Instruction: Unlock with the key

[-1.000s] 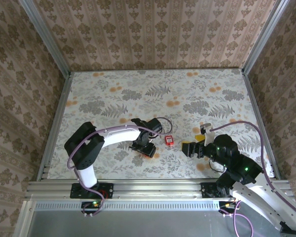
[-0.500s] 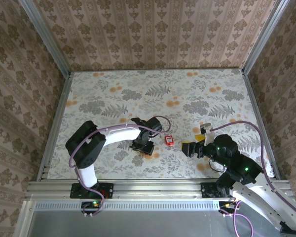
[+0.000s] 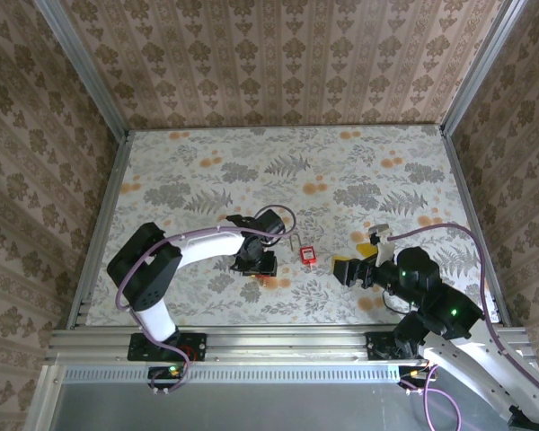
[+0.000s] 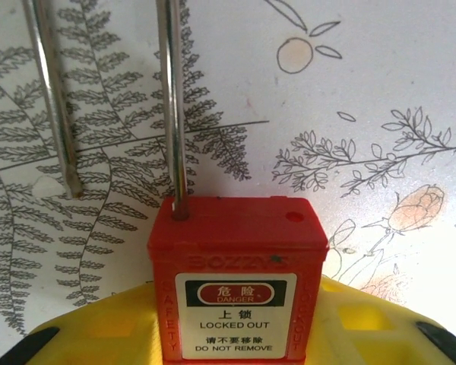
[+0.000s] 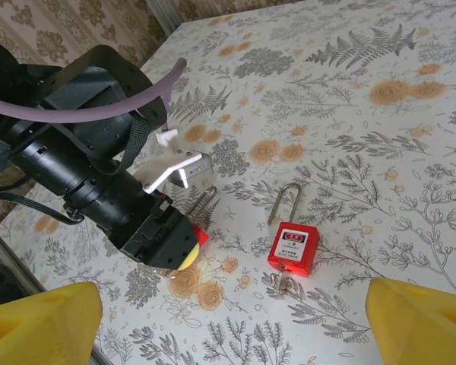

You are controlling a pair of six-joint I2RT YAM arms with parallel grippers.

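Left claw (image 4: 235,334) clamped on the red padlock (image 4: 235,251), yellow pads (image 4: 365,319) against both flanks of the body, label facing the wrist camera. Shackle (image 4: 171,106) pointing to the top of the frame, one leg seated in the body, the other ending free at left beside it, far hole empty: judged already swung open. Grip on the body likely meant to steady it while leaving the shackle free. Left arm (image 3: 202,247) bowed low across the lower centre of the overhead view, wrist down at the bench (image 3: 386,180). Second padlock (image 5: 293,247) lying flat at lower centre-right of the right wrist view, shackle closed, what looks like the key (image 5: 284,285) at its base. Right claw (image 5: 229,319) spread wide, empty, hovering short of that lock, presumably lined up for the key.
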